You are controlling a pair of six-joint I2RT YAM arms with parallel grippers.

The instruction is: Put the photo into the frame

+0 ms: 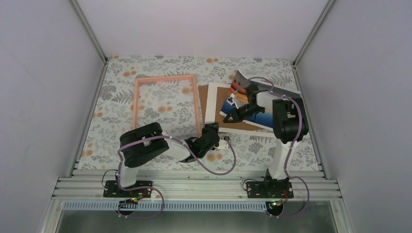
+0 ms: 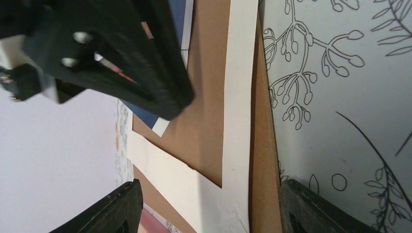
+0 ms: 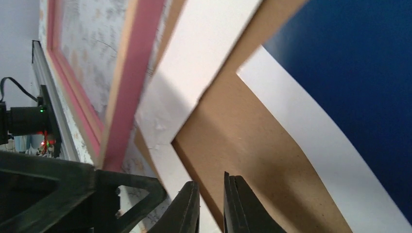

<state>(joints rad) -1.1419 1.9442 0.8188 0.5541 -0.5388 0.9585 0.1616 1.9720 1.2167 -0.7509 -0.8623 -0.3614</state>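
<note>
The floral table cover [image 1: 252, 145] fills the floor of the white-walled cell. On it, at about 10 o'clock from the middle of the top view, the pink frame [image 1: 165, 77] lies flat, and the flower pattern shows through its clear middle. Just at its 3 o'clock side sits the brown backing board [image 1: 202, 109]. The white mat border [image 1: 212, 104] lies on top of the board, whose brown also shows through the mat's opening.

The photo [image 1: 257, 119] lies at 2 o'clock from the middle, outside the frame and well to its 3 o'clock side. It overlaps the mat and board, sunset side up, and its far corner, toward 12 o'clock, curls upward. From the right wrist we see its deep blue area and white margin crossing the board.

The right gripper [image 1: 232, 116] reaches down at the photo's 9 o'clock edge. Its fingers [image 3: 187, 208] are pressed almost together, with a thin slit between them. We cannot tell whether anything thin is caught there.

The left gripper [image 1: 214, 131] sits at the mat's 6 o'clock edge. Its fingers [image 2: 116, 208] are spread wide over the mat's inner corner and grasp nothing.
</note>
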